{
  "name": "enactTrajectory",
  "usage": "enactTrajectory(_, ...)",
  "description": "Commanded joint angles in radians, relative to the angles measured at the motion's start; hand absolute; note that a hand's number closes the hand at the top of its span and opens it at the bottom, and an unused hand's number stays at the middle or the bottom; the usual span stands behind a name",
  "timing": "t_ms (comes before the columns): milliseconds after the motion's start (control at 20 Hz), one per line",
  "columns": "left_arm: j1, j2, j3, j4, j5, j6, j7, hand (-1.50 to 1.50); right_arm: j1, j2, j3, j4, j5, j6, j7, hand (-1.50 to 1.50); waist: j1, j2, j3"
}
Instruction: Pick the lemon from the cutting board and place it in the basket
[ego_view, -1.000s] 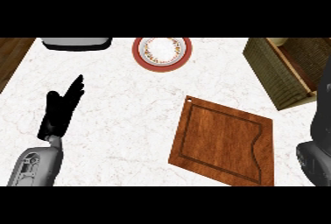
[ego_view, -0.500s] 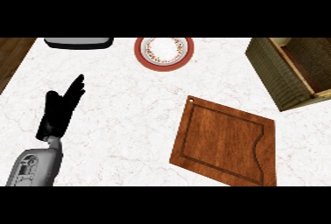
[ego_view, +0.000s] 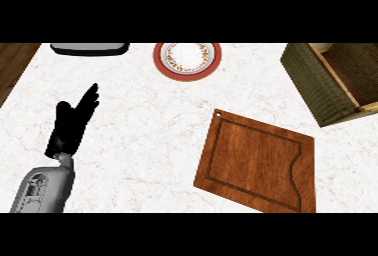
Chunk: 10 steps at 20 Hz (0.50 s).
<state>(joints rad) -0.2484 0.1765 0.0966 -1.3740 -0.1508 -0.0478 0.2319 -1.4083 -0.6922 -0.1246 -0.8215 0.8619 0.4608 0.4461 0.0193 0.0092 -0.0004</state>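
Observation:
A wooden cutting board (ego_view: 258, 162) lies on the white marble counter, right of centre, with nothing on it. Part of the lemon shows inside the basket. A woven olive basket (ego_view: 336, 80) with a wooden rim stands at the upper right, partly cut off by the view's edge. My left hand (ego_view: 72, 125) rests at the left with its fingers straight and pointing up, its grey forearm (ego_view: 40, 190) below it. My right hand is out of view.
A red-rimmed plate (ego_view: 187, 59) with a speckled white centre sits at the top middle. A grey-and-black object (ego_view: 88, 48) lies at the top left edge. The counter's wooden edge (ego_view: 13, 60) shows at the far left.
The right arm, seen at the right edge a second ago, has left the view. The left hand has moved slightly.

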Motion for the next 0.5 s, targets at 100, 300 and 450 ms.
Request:
enactTrajectory(100, 0.022, -0.008, -0.014, -0.029, -0.005, -0.002, -0.009, 0.00, 0.042, -0.106, -0.028, 0.172, 0.016, -0.075, -0.235, 1.50, 0.006, 0.001, 0.001)
enactTrajectory(300, 0.000, -0.006, 0.004, -0.010, 0.004, 0.002, -0.006, 0.00, 0.071, -0.083, -0.040, 0.243, 0.010, -0.121, -0.321, 1.50, 0.006, 0.001, 0.000)
enactTrajectory(450, -0.005, -0.024, -0.023, -0.017, -0.018, 0.013, 0.019, 0.00, 0.063, -0.059, -0.031, 0.271, 0.025, -0.137, -0.328, 1.50, 0.002, -0.001, 0.000)
